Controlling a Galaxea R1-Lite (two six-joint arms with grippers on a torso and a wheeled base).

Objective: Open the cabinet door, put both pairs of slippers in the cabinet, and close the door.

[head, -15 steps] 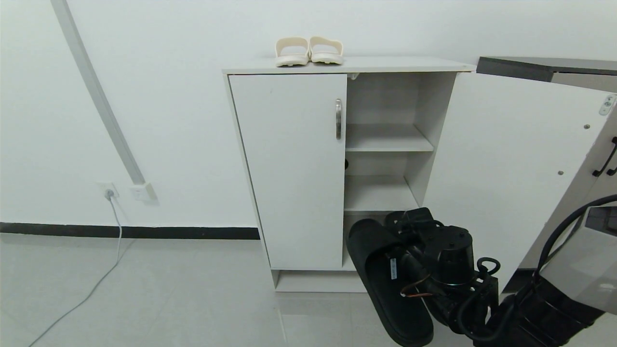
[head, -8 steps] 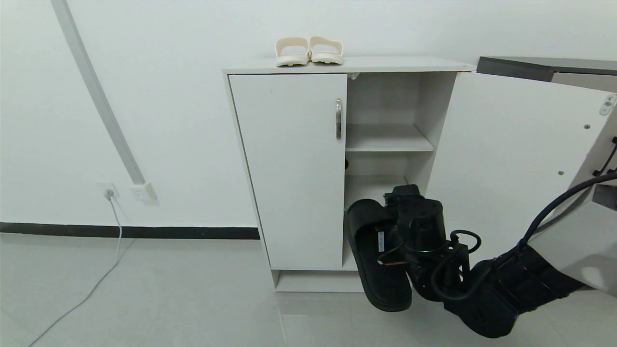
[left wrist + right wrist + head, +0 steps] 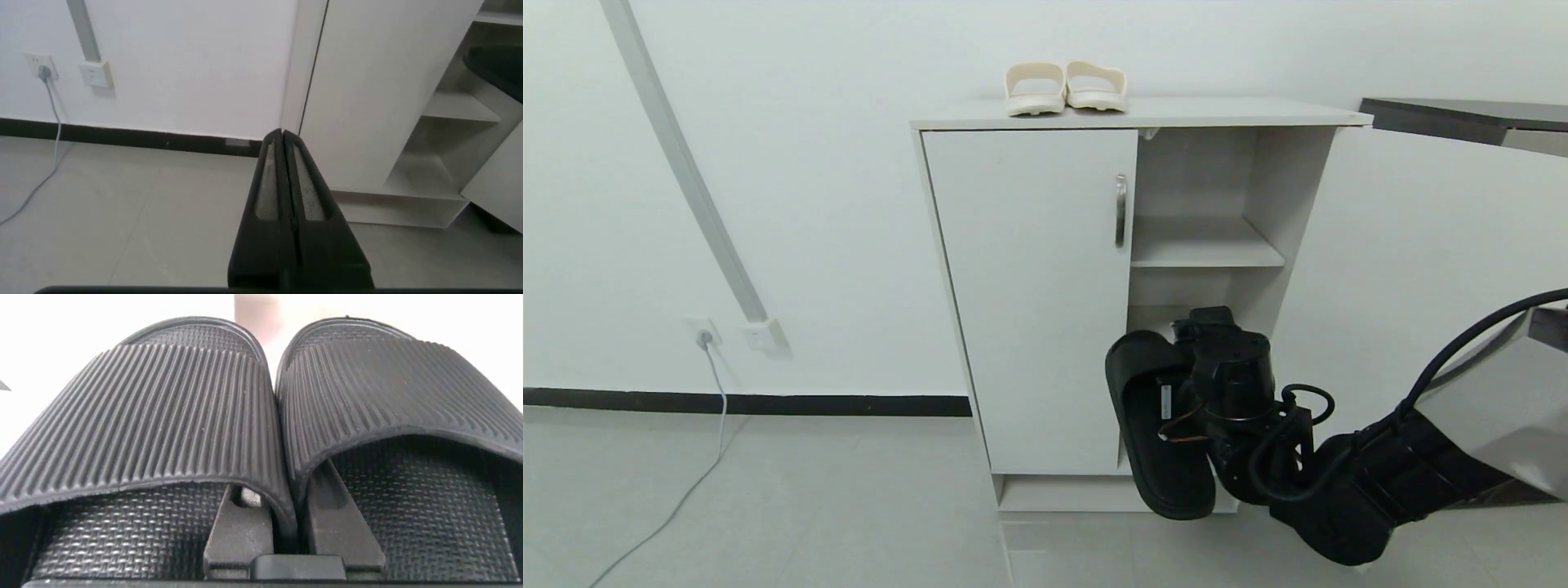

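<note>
Door (image 3: 1421,269) open: done; my right fingers (image 3: 241,532) clamp the black pair (image 3: 1156,433) by its inner edges, at the cabinet (image 3: 1029,286) opening, not yet shelved; pale pair (image 3: 1066,87) sits on the cabinet top, untouched; left fingers (image 3: 274,184) pressed together, empty; closing is left, I judge.

A white wall (image 3: 809,204) meets grey tiled floor (image 3: 768,506).

A white cabinet (image 3: 1029,286) stands on a pale tiled floor (image 3: 768,506). On its flat top (image 3: 1217,112), high above the right gripper (image 3: 282,527), a pair of cream slippers (image 3: 1066,88) sits side by side. An upper shelf (image 3: 1205,253) lies above the gripper, a middle shelf (image 3: 1147,314) just behind it. A grey cable (image 3: 686,490) trails over the floor far to its left.
</note>
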